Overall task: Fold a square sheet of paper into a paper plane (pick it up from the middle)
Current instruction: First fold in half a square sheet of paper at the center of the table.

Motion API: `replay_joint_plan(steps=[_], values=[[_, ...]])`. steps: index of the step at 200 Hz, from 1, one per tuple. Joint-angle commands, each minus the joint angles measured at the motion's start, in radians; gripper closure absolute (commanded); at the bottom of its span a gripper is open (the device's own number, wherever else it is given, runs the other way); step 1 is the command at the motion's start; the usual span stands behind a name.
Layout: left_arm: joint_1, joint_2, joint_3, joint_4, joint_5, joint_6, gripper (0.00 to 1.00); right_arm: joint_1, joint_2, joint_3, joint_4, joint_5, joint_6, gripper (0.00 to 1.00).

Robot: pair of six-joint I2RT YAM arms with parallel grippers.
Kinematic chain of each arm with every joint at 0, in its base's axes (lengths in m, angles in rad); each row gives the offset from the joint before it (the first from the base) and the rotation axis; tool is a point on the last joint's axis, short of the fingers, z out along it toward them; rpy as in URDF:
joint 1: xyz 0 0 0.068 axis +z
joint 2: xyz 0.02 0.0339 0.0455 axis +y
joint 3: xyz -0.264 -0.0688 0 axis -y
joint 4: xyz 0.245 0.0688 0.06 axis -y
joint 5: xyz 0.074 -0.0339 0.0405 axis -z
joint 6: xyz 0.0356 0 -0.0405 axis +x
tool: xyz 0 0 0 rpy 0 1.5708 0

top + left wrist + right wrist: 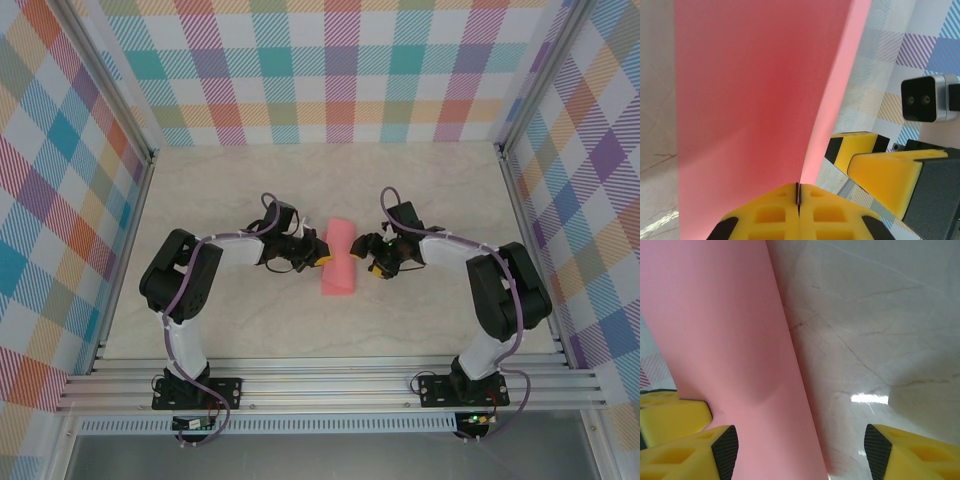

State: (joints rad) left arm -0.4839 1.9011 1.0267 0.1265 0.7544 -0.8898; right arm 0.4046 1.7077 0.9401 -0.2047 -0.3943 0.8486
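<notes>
The square sheet of paper point(340, 257) is salmon pink and bent over into a long rounded strip at the middle of the table. My left gripper point(318, 252) is at its left side, and in the left wrist view that gripper point(799, 192) is shut on the paper point(755, 100), whose edge is pinched between the yellow pads. My right gripper point(368, 255) is at the strip's right side. In the right wrist view my right gripper point(800, 452) is open, and the paper's point(725, 340) edge runs between its fingers. Whether they touch it I cannot tell. A paper plane is not in view.
The pale marble-patterned table point(250, 190) is ringed by checked walls and aluminium rails point(330, 385) at the near edge. The two grippers face each other a short way apart; the right one's yellow fingers point(880, 170) show in the left wrist view.
</notes>
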Motion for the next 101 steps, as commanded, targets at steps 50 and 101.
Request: replay_joint_plan(steps=[50, 101], values=[[-0.015, -0.041, -0.027, -0.005, -0.014, -0.014, 1.0, 0.0, 0.117, 0.157, -0.105, -0.05, -0.117, 0.37], [-0.019, -0.036, -0.03, 0.008, -0.015, -0.017, 1.0, 0.008, 0.173, 0.195, -0.148, -0.084, -0.169, 0.4]])
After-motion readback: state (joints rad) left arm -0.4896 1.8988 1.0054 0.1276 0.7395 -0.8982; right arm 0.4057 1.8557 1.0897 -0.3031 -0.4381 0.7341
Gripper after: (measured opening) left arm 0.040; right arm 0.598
